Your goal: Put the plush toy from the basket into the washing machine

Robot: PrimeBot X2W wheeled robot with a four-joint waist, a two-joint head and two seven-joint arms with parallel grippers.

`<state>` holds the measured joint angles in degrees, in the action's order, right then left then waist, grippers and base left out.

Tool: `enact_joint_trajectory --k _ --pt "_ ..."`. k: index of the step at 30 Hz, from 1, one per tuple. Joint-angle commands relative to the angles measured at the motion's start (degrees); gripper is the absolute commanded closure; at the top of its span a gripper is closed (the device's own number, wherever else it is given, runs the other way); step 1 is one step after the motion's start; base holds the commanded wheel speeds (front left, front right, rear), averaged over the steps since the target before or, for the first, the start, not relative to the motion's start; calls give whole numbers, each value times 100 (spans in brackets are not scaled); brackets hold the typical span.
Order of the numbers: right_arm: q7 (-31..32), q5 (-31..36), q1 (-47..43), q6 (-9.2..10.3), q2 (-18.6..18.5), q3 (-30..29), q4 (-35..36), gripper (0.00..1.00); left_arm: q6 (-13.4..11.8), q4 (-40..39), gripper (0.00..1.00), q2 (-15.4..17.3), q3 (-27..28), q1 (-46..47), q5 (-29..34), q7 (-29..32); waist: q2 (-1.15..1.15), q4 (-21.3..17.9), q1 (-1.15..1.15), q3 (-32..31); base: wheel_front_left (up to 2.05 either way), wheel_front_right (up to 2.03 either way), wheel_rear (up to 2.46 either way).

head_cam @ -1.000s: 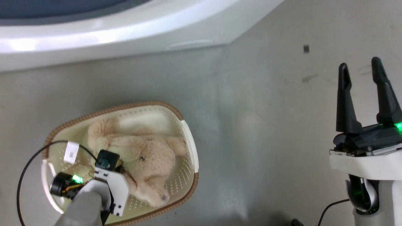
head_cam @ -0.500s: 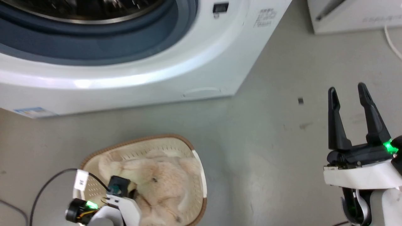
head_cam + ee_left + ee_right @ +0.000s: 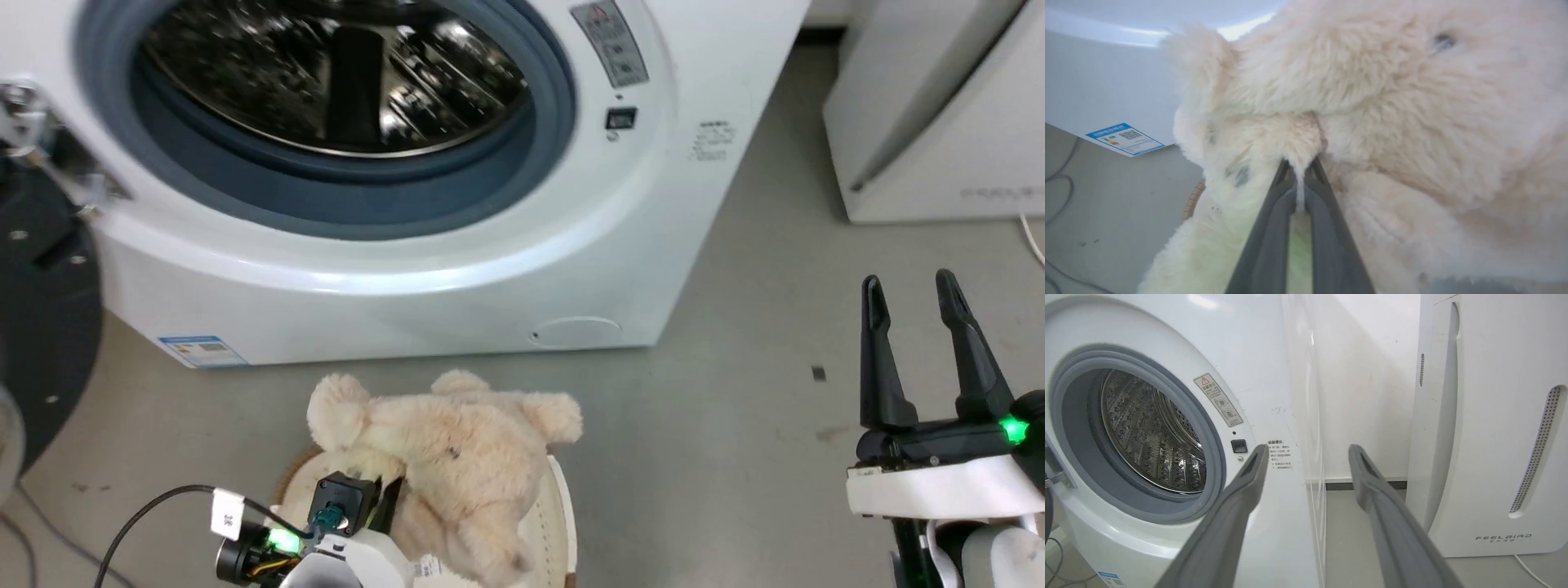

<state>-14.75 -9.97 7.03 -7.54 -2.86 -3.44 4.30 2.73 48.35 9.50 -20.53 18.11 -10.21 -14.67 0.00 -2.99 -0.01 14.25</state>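
The plush toy (image 3: 457, 457), cream and fluffy, hangs just over the basket (image 3: 565, 514) in the head view. It is in front of the washing machine (image 3: 490, 245) and lower than its open round mouth. The left gripper (image 3: 387, 496) is clamped into the toy's fur from the near side. The right gripper (image 3: 908, 282) stands well apart to the right, fingers spread and empty. A blue sticker (image 3: 200, 349) sits low on the washer's front and a white tag (image 3: 227, 514) hangs on a cable; neither can be read.

In the left wrist view, the left gripper (image 3: 1299, 171) pinches a small tuft of the plush toy (image 3: 1392, 122) between nearly closed fingers. The toy looks soft, light and floppy, so it should squash easily through the opening. A tuft this thin could slip, and a limb or the thick body would give a firmer hold. The blue sticker (image 3: 1124, 139) is too small to read.

In the right wrist view, the right gripper (image 3: 1308, 451) is wide open on nothing. The washing machine (image 3: 1274, 355) carries a warning label (image 3: 1218, 400) with a red triangle, its small print illegible. A white appliance (image 3: 1494, 416) on the right reads roughly FEELBAIRD.
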Motion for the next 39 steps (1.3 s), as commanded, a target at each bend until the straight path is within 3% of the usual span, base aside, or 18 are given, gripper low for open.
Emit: enact_joint_trajectory --k 1,12,21,30,39 --pt "-25 10 -116 5 -1 0 -15 0 -95 -414 100 -1 67 -153 -12 -32 0 166 1 -211 0 0 0" --pt "-25 10 -262 5 -1 21 -4 0 -439 -2484 100 113 338 -580 2 -32 0 205 1 -383 0 0 0" --pt "-25 18 -160 5 -1 -17 116 0 -625 -3718 100 296 572 -316 -29 28 0 -29 1 1 0 0 0" --pt "-25 -143 271 5 -1 -129 372 0 -747 -3982 100 558 1118 904 -198 67 0 -469 1 949 0 0 0" --pt "-25 -309 602 5 -1 -101 621 0 -616 -3696 100 1204 1455 2429 -175 546 0 -836 1 1983 0 0 0"
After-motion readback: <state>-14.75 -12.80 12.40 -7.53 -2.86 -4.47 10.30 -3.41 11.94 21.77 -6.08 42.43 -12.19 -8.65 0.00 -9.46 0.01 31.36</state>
